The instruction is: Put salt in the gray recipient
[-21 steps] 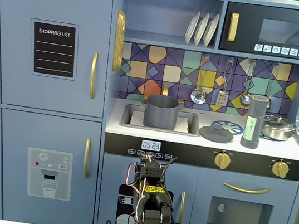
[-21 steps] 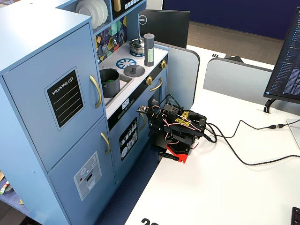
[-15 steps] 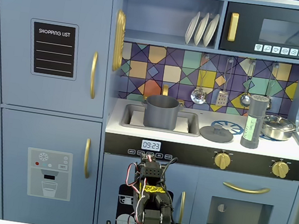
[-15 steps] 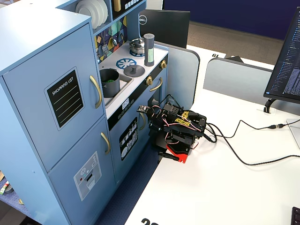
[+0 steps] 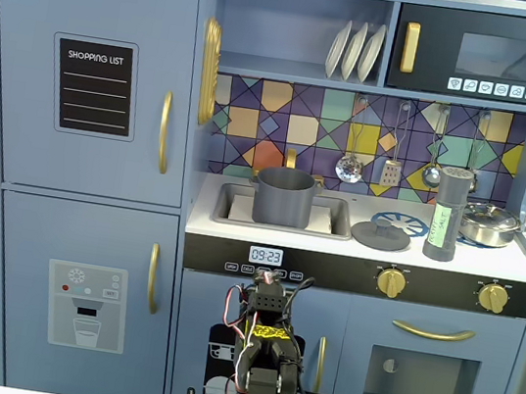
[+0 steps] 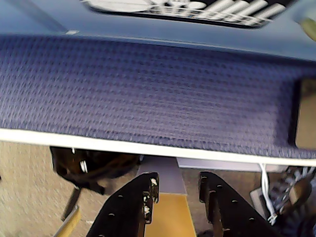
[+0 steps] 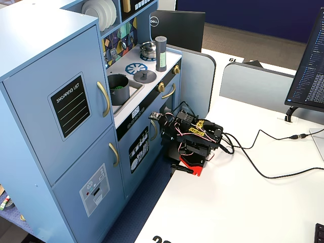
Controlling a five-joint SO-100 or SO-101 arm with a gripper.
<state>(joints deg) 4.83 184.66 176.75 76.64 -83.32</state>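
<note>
- On the toy kitchen's counter [image 5: 364, 249], the salt [image 5: 446, 215] stands upright at the right in a fixed view, just beside the shiny steel pan [image 5: 490, 224] and near the flat gray lid [image 5: 380, 234].
- Between the salt and the gray recipient [image 5: 283, 196], which sits in the sink [image 5: 328, 229], lie that lid and the blue burner ring [image 5: 398, 220].
- Low on the white table [image 7: 243, 202], the arm [image 7: 191, 139] is folded against the kitchen front, well below the counter.
- Seen from the wrist, the gripper [image 6: 177, 190] has its black fingers [image 6: 143, 195] spread apart with nothing between them, facing a blue-purple textile surface [image 6: 148, 94].
- Compared with the earlier frames, the arm's upper part sits very slightly differently; the salt, lid and pot are unmoved.
</note>
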